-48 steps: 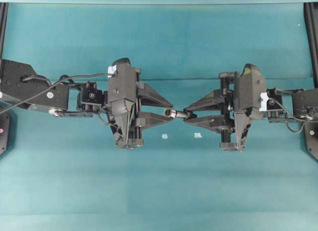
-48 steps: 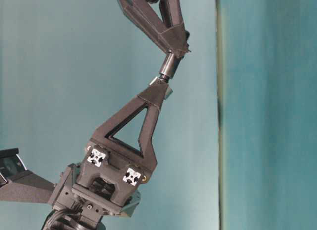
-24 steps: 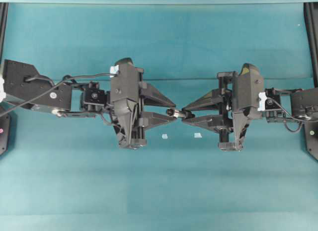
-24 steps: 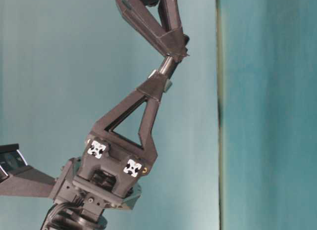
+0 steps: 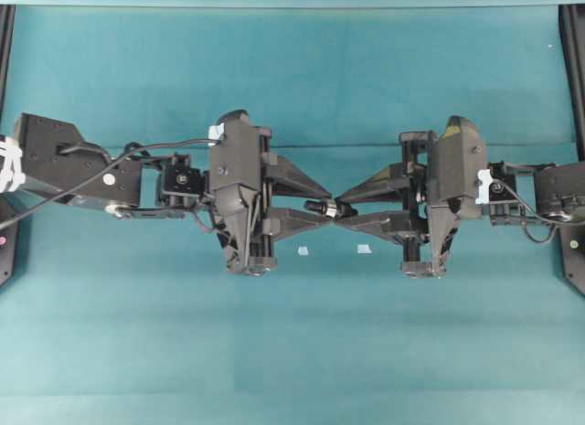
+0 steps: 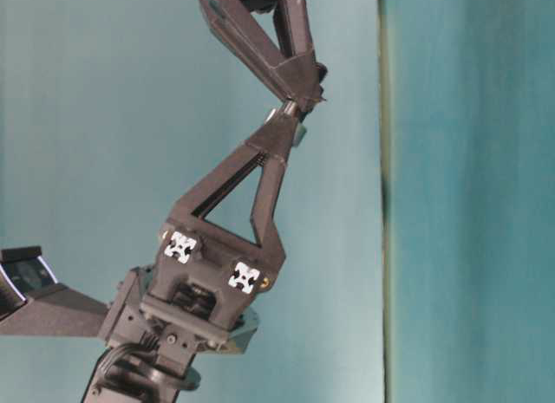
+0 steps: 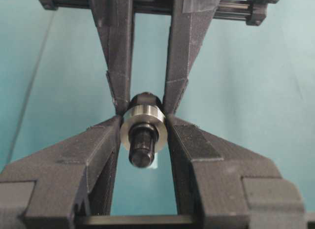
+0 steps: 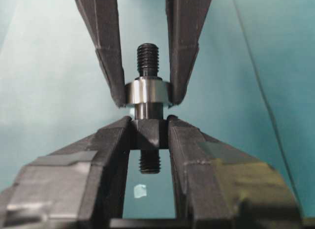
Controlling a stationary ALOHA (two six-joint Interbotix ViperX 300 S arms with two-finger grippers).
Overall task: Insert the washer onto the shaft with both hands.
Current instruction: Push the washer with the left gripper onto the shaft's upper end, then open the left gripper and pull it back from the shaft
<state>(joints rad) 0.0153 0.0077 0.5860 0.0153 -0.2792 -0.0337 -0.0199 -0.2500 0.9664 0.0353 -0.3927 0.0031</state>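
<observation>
Left tool (image 5: 322, 204) clamped on the washer (image 7: 143, 125); right tool (image 5: 345, 207) clamped on the shaft (image 8: 147, 103). Washer sits on the shaft, threaded end poking through it. Tool tips meet mid-air above the teal surface (image 5: 292, 334), two tape bits (image 5: 363, 249) below.

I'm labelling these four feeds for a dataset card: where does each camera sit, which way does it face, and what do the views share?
Overhead: above the table, looking straight down; both arms meet tip to tip, left gripper and right gripper.
Table-level: low, looking along the table; both grippers' fingers meet.
Left wrist: behind the left gripper's fingers, looking forward at the washer they clamp.
Right wrist: behind the right gripper's fingers, looking forward at the shaft they clamp.
Shared: both wrist views show the washer threaded on the shaft.
</observation>
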